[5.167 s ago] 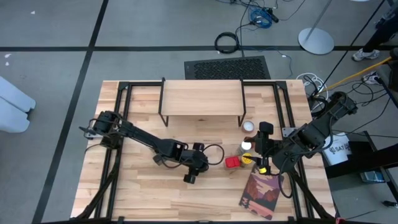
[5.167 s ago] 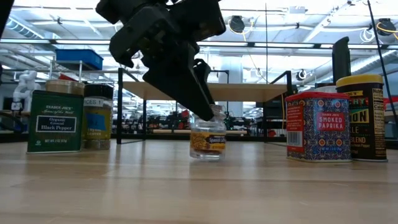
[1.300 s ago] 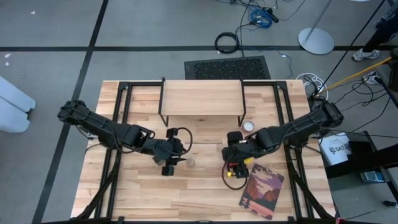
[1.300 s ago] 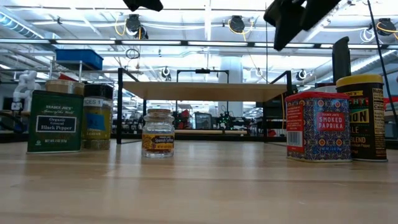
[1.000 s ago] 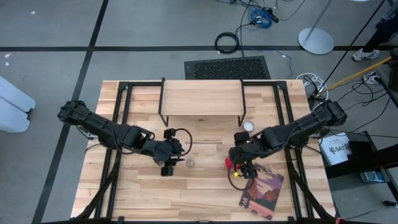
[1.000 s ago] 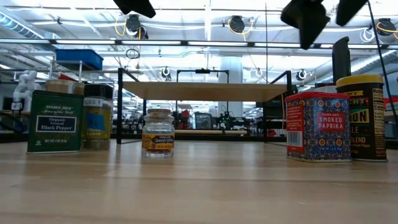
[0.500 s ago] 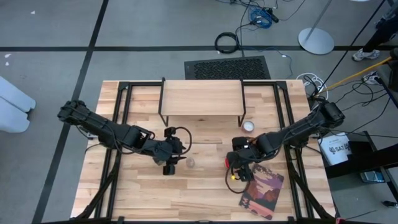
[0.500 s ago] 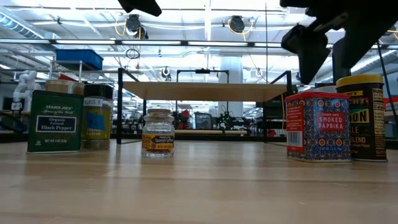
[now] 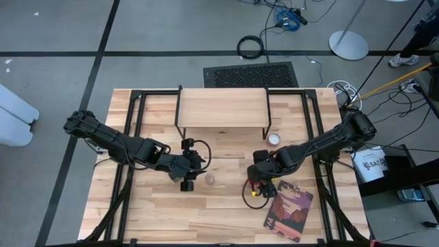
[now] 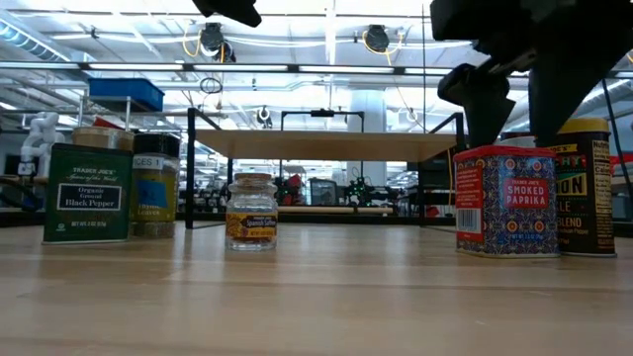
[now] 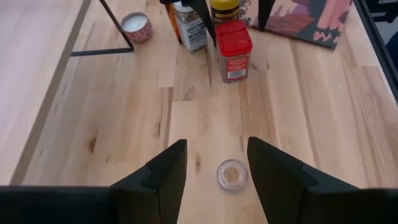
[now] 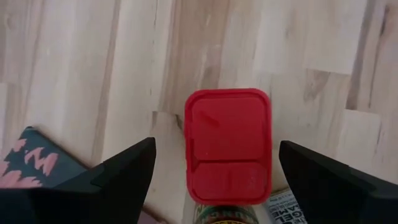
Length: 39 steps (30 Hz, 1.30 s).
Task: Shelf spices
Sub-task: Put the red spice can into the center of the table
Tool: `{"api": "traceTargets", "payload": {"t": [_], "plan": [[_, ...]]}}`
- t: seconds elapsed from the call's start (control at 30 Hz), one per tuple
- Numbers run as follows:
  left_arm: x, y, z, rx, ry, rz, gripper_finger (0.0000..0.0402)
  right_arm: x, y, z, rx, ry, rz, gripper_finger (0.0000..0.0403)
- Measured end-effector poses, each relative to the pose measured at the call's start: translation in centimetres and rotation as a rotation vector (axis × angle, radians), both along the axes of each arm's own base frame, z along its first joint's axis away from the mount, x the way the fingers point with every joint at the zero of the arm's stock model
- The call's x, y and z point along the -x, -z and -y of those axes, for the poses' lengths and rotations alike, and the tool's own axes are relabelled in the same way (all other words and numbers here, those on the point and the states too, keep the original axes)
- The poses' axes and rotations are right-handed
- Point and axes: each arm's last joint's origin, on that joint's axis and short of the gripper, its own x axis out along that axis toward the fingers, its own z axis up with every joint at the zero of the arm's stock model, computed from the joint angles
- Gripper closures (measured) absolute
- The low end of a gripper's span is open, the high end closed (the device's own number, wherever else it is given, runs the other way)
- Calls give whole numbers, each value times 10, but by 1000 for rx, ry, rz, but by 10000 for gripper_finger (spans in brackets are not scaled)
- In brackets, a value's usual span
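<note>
Lowered right gripper (image 12: 211, 171) over red-topped paprika tin (image 12: 228, 145), jaws wide, empty; left gripper (image 11: 217, 171) half-open, empty, at 9 o'clock; closing needed next

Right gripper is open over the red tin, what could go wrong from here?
1. The right gripper hangs open above the red tin, which stands tight against a yellow-topped jar and near the book; a descending finger may knock either.
2. The small jar stands loose by the open left gripper; a sweep there might tip it.
</note>
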Motion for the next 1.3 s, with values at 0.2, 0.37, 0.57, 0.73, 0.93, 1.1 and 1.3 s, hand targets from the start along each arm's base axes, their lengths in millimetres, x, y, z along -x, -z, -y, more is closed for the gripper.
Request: {"api": "traceTargets", "payload": {"t": [0.2,0.37,0.57,0.73,0.93,1.1,1.3], "plan": [[0,0,0,3,-1,4,223,-5,11,-2,18,-26,-28,73],[0,0,0,3,-1,4,223,-9,22,-3,31,-47,-67,73],[0,0,0,3,-1,5,223,-12,31,-2,41,-48,-96,84],[0,0,0,3,-1,5,223,-12,31,-2,42,-46,-99,117],[0,0,0,4,-1,6,223,-12,31,-2,42,-44,-100,156],[0,0,0,4,-1,5,223,-12,31,-2,42,-43,-99,185],[0,0,0,4,-1,5,223,-13,31,-2,40,-39,-81,193]]}}
